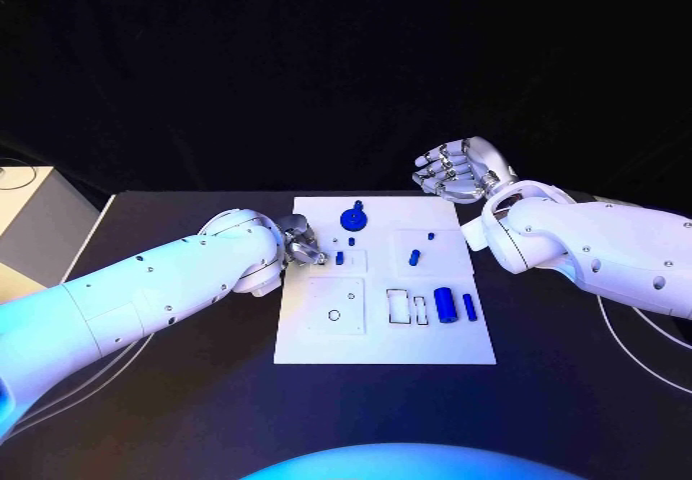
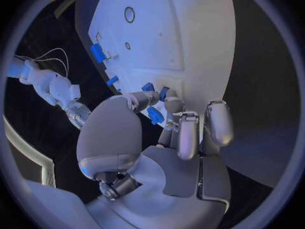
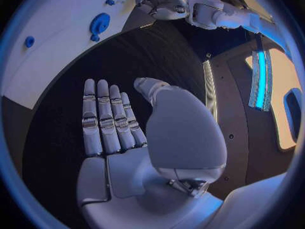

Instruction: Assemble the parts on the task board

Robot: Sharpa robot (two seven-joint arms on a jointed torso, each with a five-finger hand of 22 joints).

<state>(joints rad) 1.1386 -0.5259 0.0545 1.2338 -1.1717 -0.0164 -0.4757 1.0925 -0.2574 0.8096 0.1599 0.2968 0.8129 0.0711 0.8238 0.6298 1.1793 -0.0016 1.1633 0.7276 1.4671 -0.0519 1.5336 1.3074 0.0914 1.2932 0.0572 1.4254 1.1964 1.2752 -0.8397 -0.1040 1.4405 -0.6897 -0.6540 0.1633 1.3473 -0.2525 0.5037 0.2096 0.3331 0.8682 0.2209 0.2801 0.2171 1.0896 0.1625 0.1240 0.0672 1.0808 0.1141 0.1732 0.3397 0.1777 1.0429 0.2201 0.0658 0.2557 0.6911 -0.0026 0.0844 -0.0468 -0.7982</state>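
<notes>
The white task board (image 1: 382,330) lies mid-table. On it are a blue gear (image 1: 355,217) at the far edge, two blue cylinders (image 1: 446,303) side by side at the right, and a short blue peg (image 1: 414,257) in the middle. My left hand (image 1: 300,245) is at the board's left edge. In the left wrist view its thumb and fingertips (image 2: 173,106) pinch a small blue part (image 2: 154,116) just over the board (image 2: 190,40), with two more small blue pieces (image 2: 147,87) close by. My right hand (image 1: 454,170) hangs raised beyond the board's far right corner, fingers (image 3: 104,117) straight and holding nothing.
Rectangular recesses (image 1: 407,306) and a round hole (image 1: 335,315) mark the board's near half. A pale cabinet (image 1: 29,225) stands off the table's left side. Thin cables (image 1: 635,345) trail on the black table under my right arm.
</notes>
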